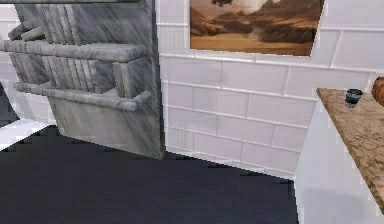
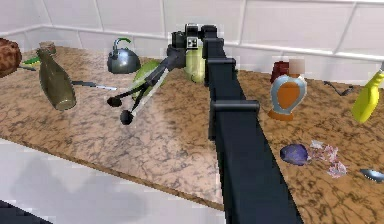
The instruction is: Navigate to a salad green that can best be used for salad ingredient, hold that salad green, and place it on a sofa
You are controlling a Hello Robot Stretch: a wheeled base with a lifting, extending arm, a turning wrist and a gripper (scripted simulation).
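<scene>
Your dark two-finger gripper (image 2: 119, 108) hanging over the speckled brown stone countertop (image 2: 170, 145), you cannot tell whether it is holding anything, pale green salad green (image 2: 148, 70) lying behind it, beside a grey metal kettle (image 2: 123, 60)

On the desk (image 2: 170, 140), we are seeing a bottle (image 2: 57, 82) standing at the arm side view's left. A kettle (image 2: 124, 60) is sitting farther back by the wall, and the end effector (image 2: 120, 108) is hanging in front of the kettle.

One kettle (image 2: 123, 60), one painting (image 1: 255, 25), one cup (image 1: 353, 97) — at least three bottles (image 2: 57, 85).
</scene>
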